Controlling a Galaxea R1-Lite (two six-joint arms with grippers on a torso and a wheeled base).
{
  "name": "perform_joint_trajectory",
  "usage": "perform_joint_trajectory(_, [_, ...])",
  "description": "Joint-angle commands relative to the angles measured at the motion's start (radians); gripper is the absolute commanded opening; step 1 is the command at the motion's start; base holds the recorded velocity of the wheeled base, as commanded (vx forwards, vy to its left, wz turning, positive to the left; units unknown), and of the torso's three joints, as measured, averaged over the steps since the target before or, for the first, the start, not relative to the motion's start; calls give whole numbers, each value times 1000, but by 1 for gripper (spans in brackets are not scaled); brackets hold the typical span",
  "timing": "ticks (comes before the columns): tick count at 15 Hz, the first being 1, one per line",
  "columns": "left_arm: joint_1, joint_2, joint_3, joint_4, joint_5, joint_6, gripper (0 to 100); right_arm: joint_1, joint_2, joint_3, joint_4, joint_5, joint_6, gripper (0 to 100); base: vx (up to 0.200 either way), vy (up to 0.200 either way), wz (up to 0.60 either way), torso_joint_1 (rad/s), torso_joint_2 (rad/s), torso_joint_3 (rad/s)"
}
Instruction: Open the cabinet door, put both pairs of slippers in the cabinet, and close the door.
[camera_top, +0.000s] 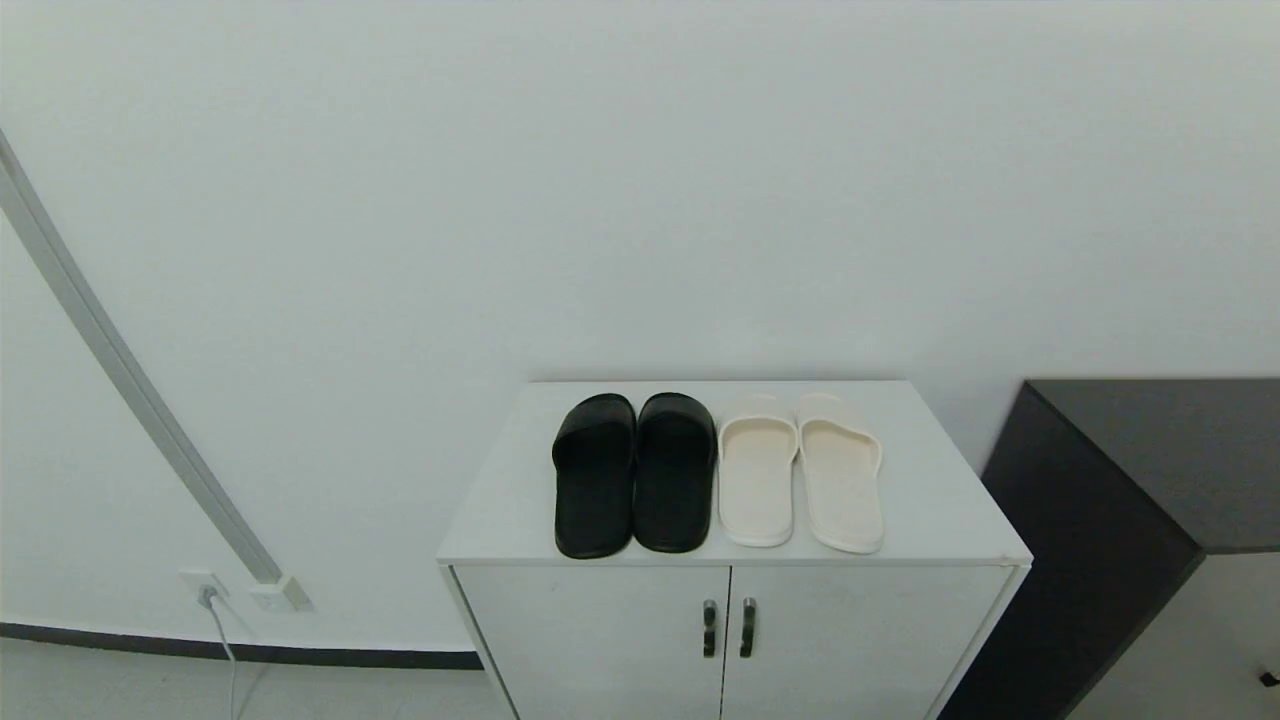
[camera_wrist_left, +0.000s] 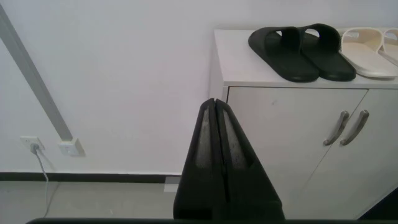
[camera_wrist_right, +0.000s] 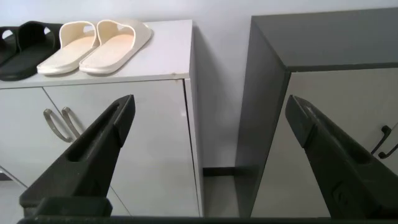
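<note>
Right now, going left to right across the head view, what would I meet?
wall socket → black slippers → cream slippers → dark cabinet

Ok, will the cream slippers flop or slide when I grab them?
The cream slippers look like moulded foam, so probably light and slightly bendy, not floppy. Lying flat, they seem unlikely to roll. The cabinet top looks smooth; a push would likely slide them.

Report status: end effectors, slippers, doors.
Left end effector shut, right end effector open. Black slippers, cream slippers atop cabinet. Doors shut, handles unobstructed.
</note>
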Motion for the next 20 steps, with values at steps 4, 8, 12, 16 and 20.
perform_joint_trajectory(4, [0, 1, 0, 0, 0, 0, 0, 0, 1, 0, 0, 5, -1, 100, 0, 0, 0, 0, 0, 0])
perform_joint_trajectory(8, [0, 1, 0, 0, -1, 0, 0, -2, 4, -11, -11, 8, -16, 100, 0, 0, 0, 0, 0, 0])
perform_joint_trajectory(12, [0, 1, 0, 0, -3, 2, 0, 12, 328, -261, 41, 31, -53, 100, 0, 0, 0, 0, 0, 0])
perform_joint_trajectory(16, [0, 1, 0, 0, -3, 2, 0, 72, 613, -281, -149, 87, -55, 100, 0, 0, 0, 0, 0, 0])
perform_joint_trajectory(20, [0, 1, 0, 0, -3, 2, 0, 256, 874, -356, -270, 74, 68, 100, 0, 0, 0, 0, 0, 0])
